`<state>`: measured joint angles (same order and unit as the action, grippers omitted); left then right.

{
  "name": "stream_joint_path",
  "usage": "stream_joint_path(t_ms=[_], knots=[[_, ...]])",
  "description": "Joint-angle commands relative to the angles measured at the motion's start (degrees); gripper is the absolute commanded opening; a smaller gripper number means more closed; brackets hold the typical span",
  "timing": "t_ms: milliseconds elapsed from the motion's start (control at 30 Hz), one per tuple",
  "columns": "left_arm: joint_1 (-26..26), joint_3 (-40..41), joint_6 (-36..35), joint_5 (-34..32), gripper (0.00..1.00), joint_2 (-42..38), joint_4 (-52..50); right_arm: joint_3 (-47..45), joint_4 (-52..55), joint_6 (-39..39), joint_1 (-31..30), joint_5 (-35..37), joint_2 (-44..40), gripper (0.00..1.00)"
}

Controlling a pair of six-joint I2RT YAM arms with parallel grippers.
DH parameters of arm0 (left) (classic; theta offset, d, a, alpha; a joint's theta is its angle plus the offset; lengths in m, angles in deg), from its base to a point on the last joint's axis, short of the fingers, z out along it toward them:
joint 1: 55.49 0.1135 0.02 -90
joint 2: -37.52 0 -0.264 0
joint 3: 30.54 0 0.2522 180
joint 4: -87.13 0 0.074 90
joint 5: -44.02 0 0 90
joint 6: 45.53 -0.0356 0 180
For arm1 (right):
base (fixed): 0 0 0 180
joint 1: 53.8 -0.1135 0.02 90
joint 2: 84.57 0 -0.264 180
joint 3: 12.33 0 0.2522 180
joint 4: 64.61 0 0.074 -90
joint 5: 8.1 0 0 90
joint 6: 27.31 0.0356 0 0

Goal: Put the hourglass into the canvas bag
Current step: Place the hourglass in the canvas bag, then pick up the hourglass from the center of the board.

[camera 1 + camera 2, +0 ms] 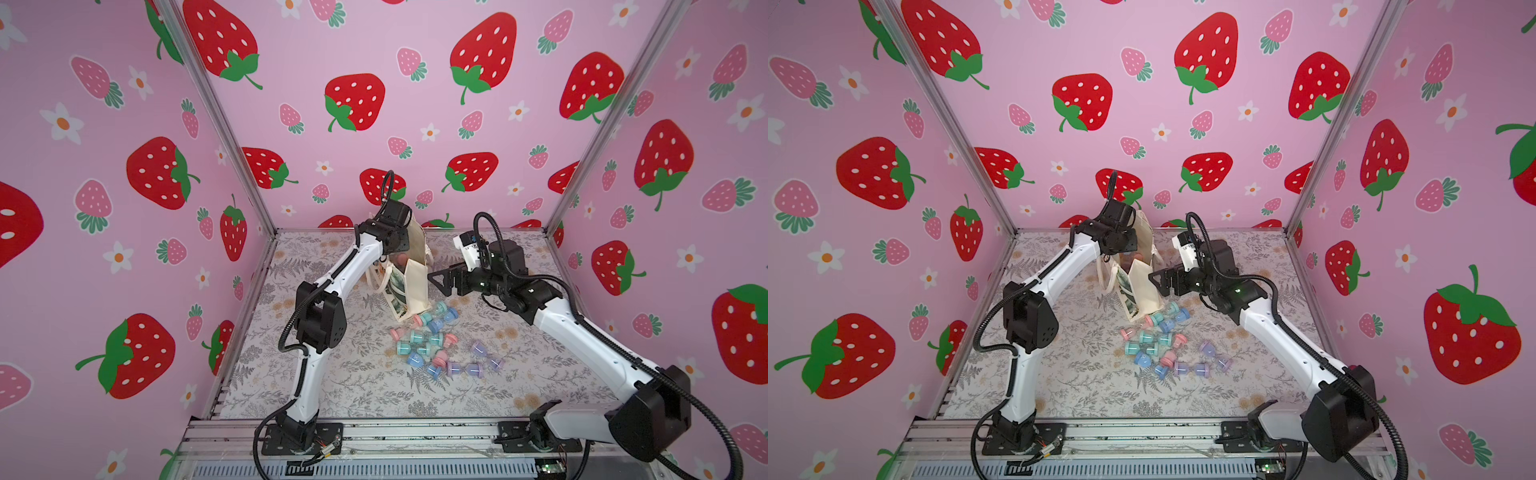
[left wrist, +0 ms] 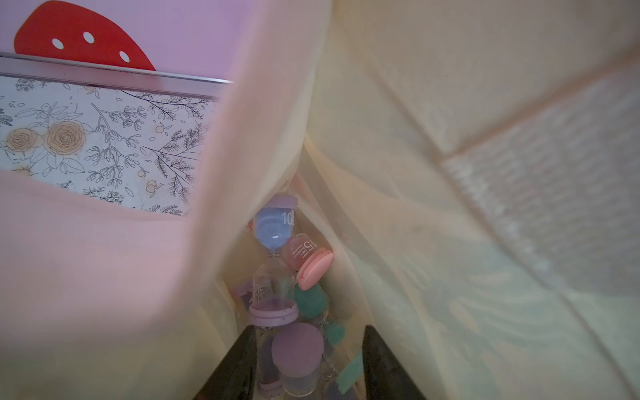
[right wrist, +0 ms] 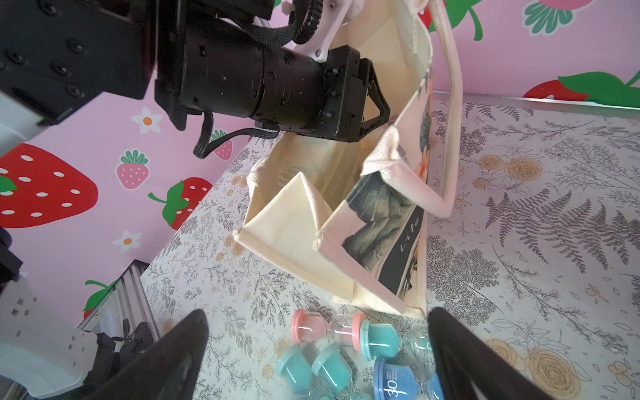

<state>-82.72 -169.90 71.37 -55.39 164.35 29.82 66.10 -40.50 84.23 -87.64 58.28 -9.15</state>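
Strawberry-print walls [image 1: 104, 249], floral mat [image 1: 332, 395] on the table. My left gripper [image 2: 310, 329] is down inside the mouth of the canvas bag [image 1: 417, 286] with its jaws parted. In the left wrist view a purple-capped hourglass [image 2: 294, 353] sits between my fingers [image 2: 242, 363] with a clear gap on one side, so I judge it isn't clamped. It lies in the bag on top of others, including a blue-sand hourglass [image 2: 275, 239] and a pink hourglass [image 2: 310, 266]. Canvas crowds close around my wrist, and one fold sits blurred right against the lens. My right gripper [image 1: 434, 280] hangs spread wide and empty, just beside the bag's plain side panel. It is above the loose hourglasses [image 1: 432, 345] scattered on the mat at the bag's base. Both top views show the bag leaning rather than standing square, its side gusset creased inward. Risks as I see them: pulling my left arm out could snag a finger on the canvas wall or a handle [image 3: 450, 145]. That would drag the bag over and spill what's inside. If the jaws catch the purple cap on the way up, that hourglass comes out with me. My right gripper is close enough to nudge the side panel and tip the bag. These are glass, so a tumble could crack one.
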Motion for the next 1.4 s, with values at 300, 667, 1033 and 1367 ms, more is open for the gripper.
stream_joint_path(t_ms=[300, 667, 1033, 1367], knots=[[-0.7, -3.1, -0.8, 2.2, 0.63, -6.2, -1.9, 1.5, 1.5, -0.5, 0.3, 0.0, -1.4, 0.99], [-2.8, 8.3, -1.9, 3.9, 0.78, -21.2, 3.6, 1.6, 9.1, -2.2, 0.1, 2.9, -3.9, 0.99], [-8.2, 38.8, -5.2, -0.1, 0.93, -46.1, 12.0, 3.2, 22.1, -4.9, -4.7, 11.7, -5.1, 0.99], [-11.8, 61.4, -2.1, 4.8, 0.99, -65.3, 12.3, -0.3, 27.0, -7.1, -12.6, 15.0, -3.4, 0.99]])
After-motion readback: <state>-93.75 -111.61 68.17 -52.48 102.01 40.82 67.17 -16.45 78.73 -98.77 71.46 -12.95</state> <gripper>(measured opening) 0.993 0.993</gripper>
